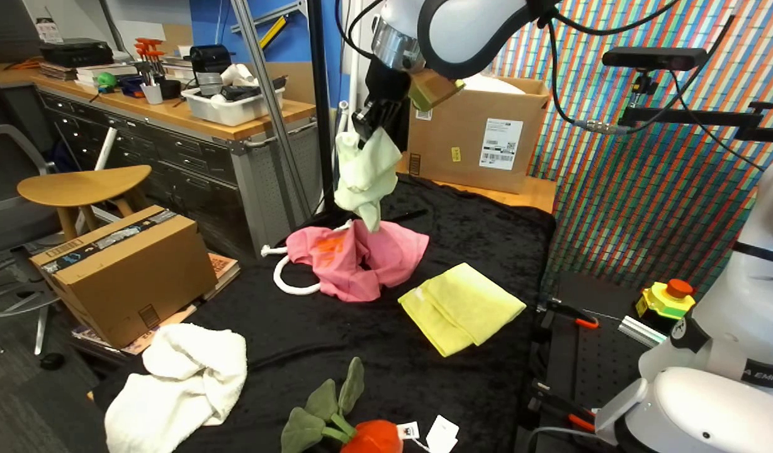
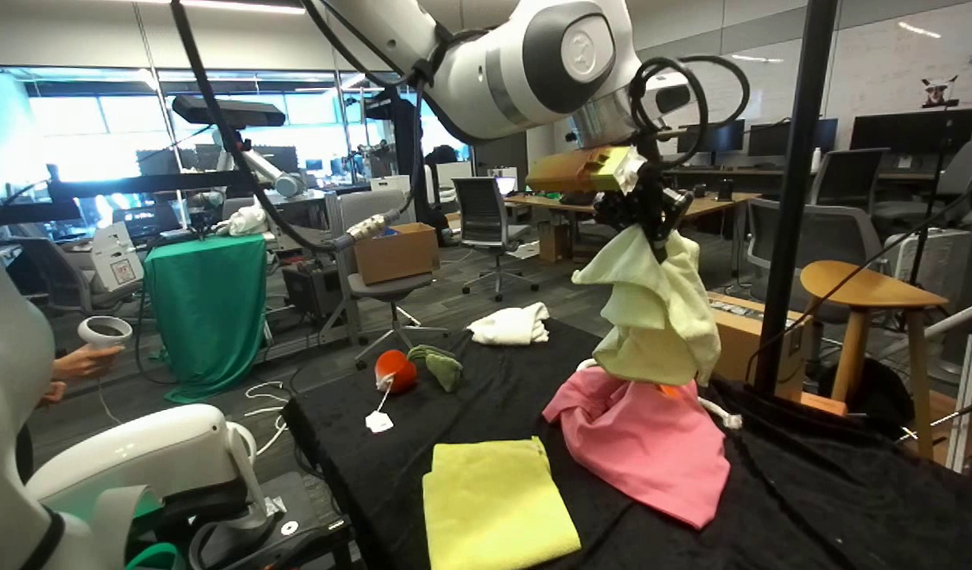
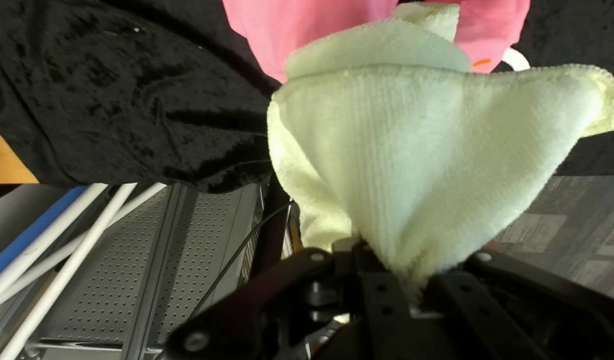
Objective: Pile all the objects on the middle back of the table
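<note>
Wrist view: the gripper (image 3: 412,277) enters from the bottom, jaws pressed together on a pinched section of a pale green cloth (image 3: 417,150). The cloth is gathered at the grip, fans out beyond it, and hangs in loose folds in both exterior views. An orange-and-yellow block (image 2: 577,169) sits at the wrist end of the arm (image 2: 561,59), just above the gripper.

Below the held item, a pink cloth (image 1: 393,258) with an orange print lies rumpled on the table (image 1: 311,346), close to the edge opposite the robot base (image 1: 714,402). The pale green cloth overlaps the pink cloth in every view; whether the two touch cannot be determined. A white rope loop (image 1: 295,290) extends from the pink cloth toward that same edge.

A yellow cloth (image 1: 465,305), folded flat, lies near the pink cloth and apart from it, on the side of the robot-side edge. In an exterior view, a red-and-green plush toy (image 2: 396,372) lies near the table's far edge, its leaves directed away from the robot-side edge. A white cloth (image 1: 172,402) is bunched near the corner formed by that far edge and the edge opposite the robot base.

Beyond the table, in an exterior view, a taped cardboard box (image 1: 135,277) stands on books (image 1: 223,270) beside the edge opposite the robot base. A labelled cardboard box (image 1: 468,126) stands past the other end of the table.
</note>
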`<action>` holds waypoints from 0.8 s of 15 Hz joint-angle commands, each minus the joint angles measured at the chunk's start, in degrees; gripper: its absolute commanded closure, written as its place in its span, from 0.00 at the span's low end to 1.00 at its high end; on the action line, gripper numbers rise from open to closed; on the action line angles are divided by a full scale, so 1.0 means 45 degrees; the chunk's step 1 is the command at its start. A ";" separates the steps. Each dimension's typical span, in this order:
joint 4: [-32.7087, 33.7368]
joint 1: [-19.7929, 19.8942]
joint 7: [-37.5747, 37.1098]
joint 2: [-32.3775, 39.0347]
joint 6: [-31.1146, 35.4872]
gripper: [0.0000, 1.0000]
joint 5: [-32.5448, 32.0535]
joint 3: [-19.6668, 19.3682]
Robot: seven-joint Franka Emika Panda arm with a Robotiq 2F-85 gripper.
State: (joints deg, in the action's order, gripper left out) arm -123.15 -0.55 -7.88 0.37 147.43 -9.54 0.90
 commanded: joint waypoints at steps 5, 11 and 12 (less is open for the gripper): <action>0.0260 -0.0437 -0.0448 0.1474 0.0614 0.61 -0.0266 0.0057; 0.0319 -0.0578 -0.0596 0.1951 0.0091 0.16 -0.0979 -0.0172; 0.0303 -0.0570 -0.0603 0.1976 0.0012 0.08 -0.1086 -0.0211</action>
State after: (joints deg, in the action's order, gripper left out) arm -123.15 -2.51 -10.40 8.61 149.16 -12.74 0.88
